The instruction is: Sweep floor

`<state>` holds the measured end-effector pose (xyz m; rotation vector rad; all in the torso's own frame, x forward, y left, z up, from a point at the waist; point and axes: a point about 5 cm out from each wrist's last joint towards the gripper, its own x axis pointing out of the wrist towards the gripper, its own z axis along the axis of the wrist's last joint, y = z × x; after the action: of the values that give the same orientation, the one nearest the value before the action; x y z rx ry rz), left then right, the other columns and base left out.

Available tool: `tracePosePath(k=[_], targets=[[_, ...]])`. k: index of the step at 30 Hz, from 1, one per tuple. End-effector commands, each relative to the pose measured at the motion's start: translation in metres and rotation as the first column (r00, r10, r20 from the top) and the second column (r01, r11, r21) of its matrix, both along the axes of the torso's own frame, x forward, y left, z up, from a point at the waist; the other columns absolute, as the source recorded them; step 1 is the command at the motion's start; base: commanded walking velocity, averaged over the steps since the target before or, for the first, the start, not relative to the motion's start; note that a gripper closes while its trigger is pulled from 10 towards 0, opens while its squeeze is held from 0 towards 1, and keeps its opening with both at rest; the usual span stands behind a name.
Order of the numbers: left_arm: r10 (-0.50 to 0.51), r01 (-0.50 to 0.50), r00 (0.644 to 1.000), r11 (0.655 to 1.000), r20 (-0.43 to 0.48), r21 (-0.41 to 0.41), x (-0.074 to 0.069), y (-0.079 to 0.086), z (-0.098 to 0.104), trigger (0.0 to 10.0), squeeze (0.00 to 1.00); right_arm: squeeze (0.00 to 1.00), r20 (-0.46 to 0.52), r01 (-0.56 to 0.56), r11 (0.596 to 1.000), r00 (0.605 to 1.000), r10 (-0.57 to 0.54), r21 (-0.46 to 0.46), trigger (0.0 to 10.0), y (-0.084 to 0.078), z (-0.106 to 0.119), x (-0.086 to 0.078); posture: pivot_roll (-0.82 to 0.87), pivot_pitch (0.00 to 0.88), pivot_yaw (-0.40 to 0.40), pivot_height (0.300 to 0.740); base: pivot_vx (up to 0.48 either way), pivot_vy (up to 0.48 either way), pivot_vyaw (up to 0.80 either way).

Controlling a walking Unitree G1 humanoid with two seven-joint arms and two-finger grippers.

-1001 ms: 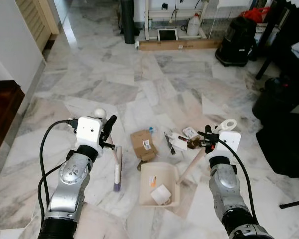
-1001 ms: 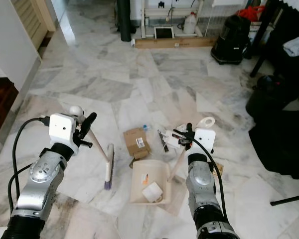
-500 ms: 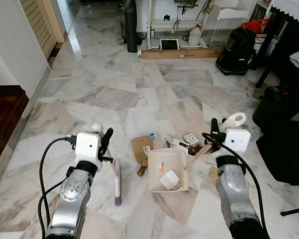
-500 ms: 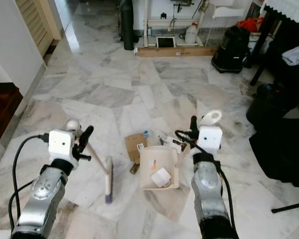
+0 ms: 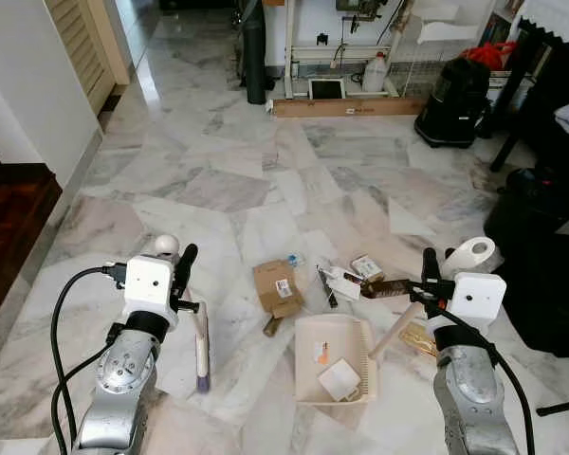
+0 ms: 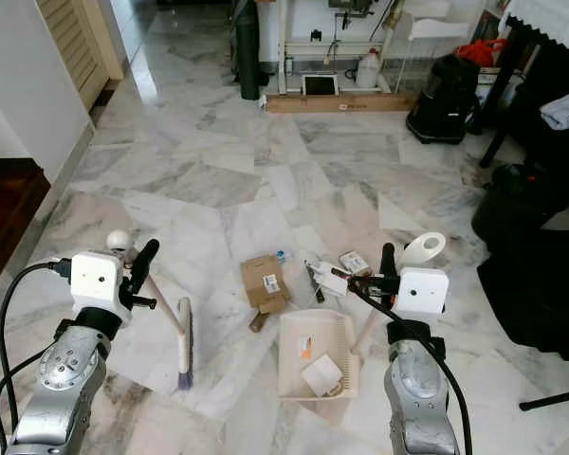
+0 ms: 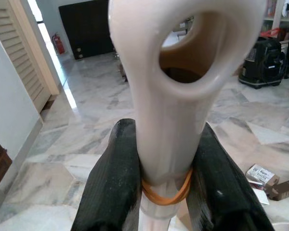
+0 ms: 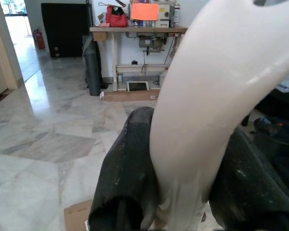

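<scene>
Since half a second ago the dustpan [image 5: 332,358] has slid back toward me and to my right, away from the cardboard box [image 5: 274,285] it was nearly touching, and my right tool [image 5: 427,282] sits farther right with it. That pan rests on the marble floor [image 5: 218,190] with a white scrap and a small orange-marked piece lying inside; its pale handle rises to my right tool. The brush [image 6: 184,343] lies to my left of the box, bristles low on the floor, its stick running up to my left tool [image 6: 142,265]. Loose litter, small packets and a dark wrapper [image 5: 384,288], sits just beyond the pan. From the head I cannot judge the grip, but the left wrist view shows both black fingers [image 7: 116,178] pressed against the white brush handle [image 7: 168,96], an orange rubber band around it, and the right wrist view shows the fingers [image 8: 130,178] clamped on the dustpan handle [image 8: 207,110].
</scene>
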<state>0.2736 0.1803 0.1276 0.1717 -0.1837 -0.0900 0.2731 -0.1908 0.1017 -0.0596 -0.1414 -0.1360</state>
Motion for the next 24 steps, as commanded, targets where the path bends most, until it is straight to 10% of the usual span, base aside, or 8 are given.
tracePosePath(k=[1,24], targets=[[0.004,-0.003,0.998,1.0,0.058,-0.007,-0.0037,0.0003,0.0105,10.0,0.0,0.0,0.058,0.009,1.0,0.998,-0.01,0.02,10.0,0.0002,0.0149,0.0001,0.06,0.027,0.006,0.74,0.0,0.0,0.0],[-0.021,0.022,0.999,1.0,0.043,-0.002,-0.0017,-0.0079,0.0088,10.0,0.0,0.0,0.037,-0.006,0.997,0.999,0.003,0.071,10.0,0.0036,0.0189,0.0029,0.06,0.016,0.01,0.74,0.0,0.0,0.68]])
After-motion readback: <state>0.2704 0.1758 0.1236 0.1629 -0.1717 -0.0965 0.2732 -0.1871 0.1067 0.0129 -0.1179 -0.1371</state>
